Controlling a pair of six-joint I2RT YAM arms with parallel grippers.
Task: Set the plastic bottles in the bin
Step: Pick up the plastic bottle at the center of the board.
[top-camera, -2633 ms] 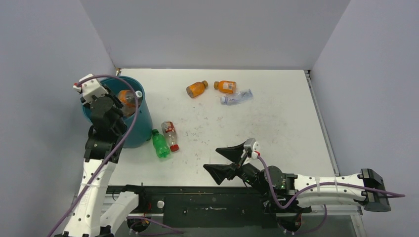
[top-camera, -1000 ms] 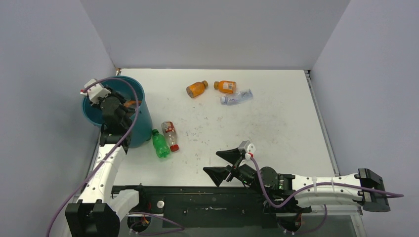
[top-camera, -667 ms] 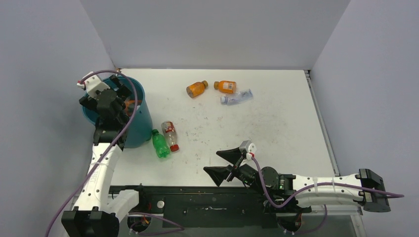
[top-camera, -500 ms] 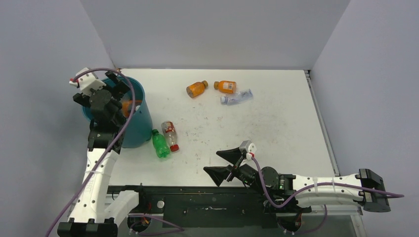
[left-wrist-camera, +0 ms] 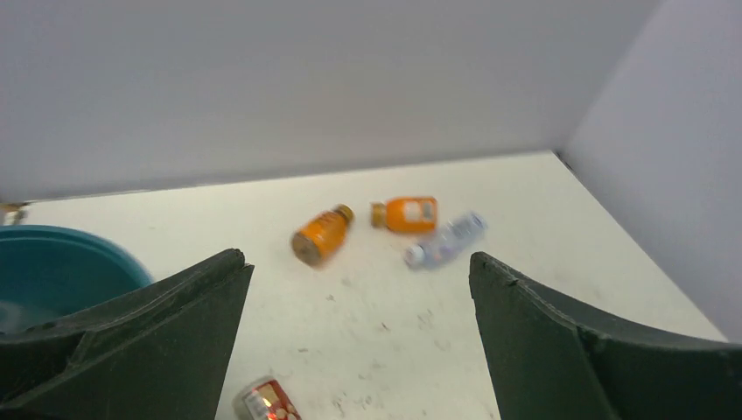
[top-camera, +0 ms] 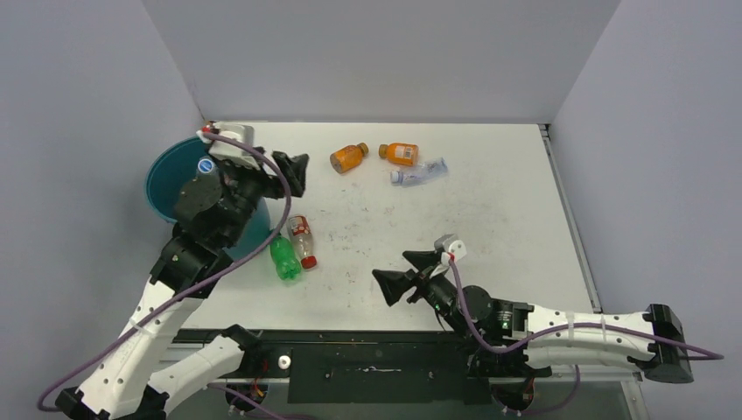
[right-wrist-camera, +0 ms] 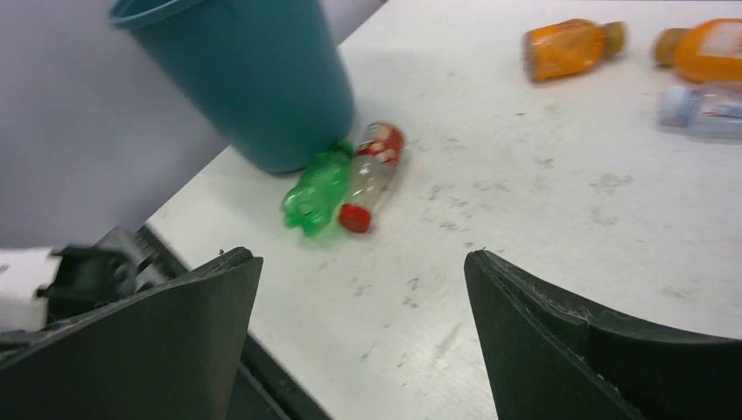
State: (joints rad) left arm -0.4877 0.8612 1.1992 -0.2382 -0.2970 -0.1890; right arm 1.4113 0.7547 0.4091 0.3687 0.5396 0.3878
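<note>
The teal bin (top-camera: 164, 180) stands at the table's far left, partly covered by my left arm. My left gripper (top-camera: 282, 178) hangs open and empty just right of the bin's rim, pointing at the two orange bottles (left-wrist-camera: 320, 234) (left-wrist-camera: 408, 213) and the clear blue-labelled bottle (left-wrist-camera: 446, 241) at the back. A green bottle (top-camera: 283, 256) and a clear red-capped bottle (top-camera: 301, 239) lie side by side against the bin's base. My right gripper (top-camera: 404, 273) is open and empty near the front edge, facing that pair (right-wrist-camera: 317, 188) (right-wrist-camera: 370, 171).
Grey walls close in the table on the left, back and right. The black mounting rail (top-camera: 376, 359) runs along the near edge. The bin's wall (right-wrist-camera: 245, 79) rises close behind the green bottle.
My left gripper opened over the bin and let go of an orange bottle, then lifted out and swung right. My right gripper shifted slightly to the right.
</note>
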